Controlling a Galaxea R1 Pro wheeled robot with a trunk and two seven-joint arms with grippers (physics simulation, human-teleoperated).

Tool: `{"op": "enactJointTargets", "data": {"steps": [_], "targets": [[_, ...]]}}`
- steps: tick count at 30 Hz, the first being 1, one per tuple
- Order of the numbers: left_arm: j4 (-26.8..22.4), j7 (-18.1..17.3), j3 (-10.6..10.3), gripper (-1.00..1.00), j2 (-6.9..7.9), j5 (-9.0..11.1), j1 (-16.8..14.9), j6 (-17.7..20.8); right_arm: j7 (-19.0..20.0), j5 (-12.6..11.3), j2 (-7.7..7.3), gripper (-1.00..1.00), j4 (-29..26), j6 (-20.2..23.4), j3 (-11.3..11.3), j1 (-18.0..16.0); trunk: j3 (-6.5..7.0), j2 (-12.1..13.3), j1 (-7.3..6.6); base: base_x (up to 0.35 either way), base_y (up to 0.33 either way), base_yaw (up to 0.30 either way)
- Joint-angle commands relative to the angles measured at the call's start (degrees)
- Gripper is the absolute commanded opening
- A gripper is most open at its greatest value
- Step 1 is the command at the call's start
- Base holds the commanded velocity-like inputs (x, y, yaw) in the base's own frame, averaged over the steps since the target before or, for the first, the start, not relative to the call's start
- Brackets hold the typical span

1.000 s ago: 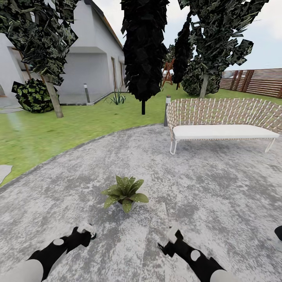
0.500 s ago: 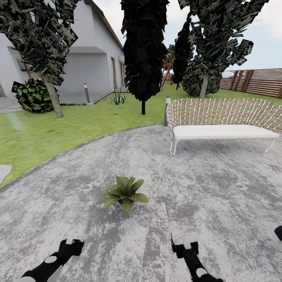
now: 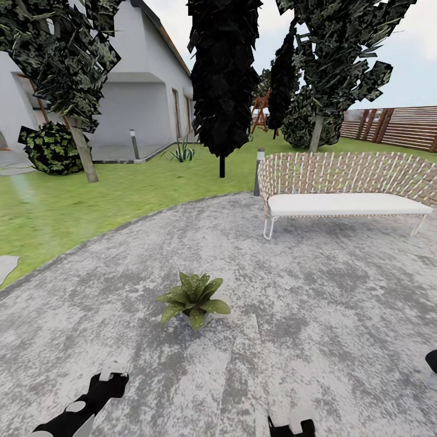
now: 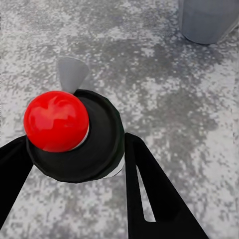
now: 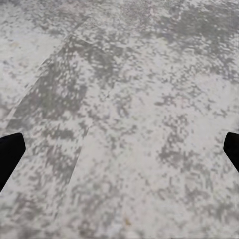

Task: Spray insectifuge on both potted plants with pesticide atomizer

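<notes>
Now: left gripper holds atomizer, plant ahead on patio

Left gripper (image 4: 74, 164) is clamped on the pesticide atomizer (image 4: 74, 134); left wrist view shows black fingers (image 4: 149, 194) either side of the dark bottle, red top facing the camera. Grey pot (image 4: 204, 20) sits at upper right of that frame, apart from the bottle. In head view the left gripper (image 3: 109, 379) is at lower left, low over the paving. Right gripper (image 3: 291, 422) is at the bottom edge, centre-right; right wrist view shows its fingertips (image 5: 10, 154) at opposite frame edges, spread wide, bare paving between. One potted plant (image 3: 194, 300) stands mid-frame on the round grey patio (image 3: 340, 291), mottled and speckled. Wicker bench (image 3: 346, 188) with white seat at right. Lawn (image 3: 79, 206) at left, trees (image 3: 224, 73) behind, white house (image 3: 145, 103) upper left, slatted fence (image 3: 394, 127) upper right.
</notes>
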Motion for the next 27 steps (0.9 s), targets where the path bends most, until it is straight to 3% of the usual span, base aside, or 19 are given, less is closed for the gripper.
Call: {"op": "enactJointTargets", "data": {"steps": [1, 27], "targets": [[0.1, -0.3, -0.3, -1.0, 0.03, 0.6, 0.0, -0.2, -0.4, 0.6, 0.02, 1.0, 0.5, -0.1, -0.3, 0.1, -0.05, 0.0, -0.01, 0.0, 0.0, 0.0], [-0.3, -0.3, -0.3, -1.0, 0.17, 0.7, 0.0, -0.2, -0.4, 0.7, 0.02, 1.0, 1.3, 0.0, -0.3, 0.6, -0.05, 0.0, -0.01, 0.0, 0.0, 0.0]]}}
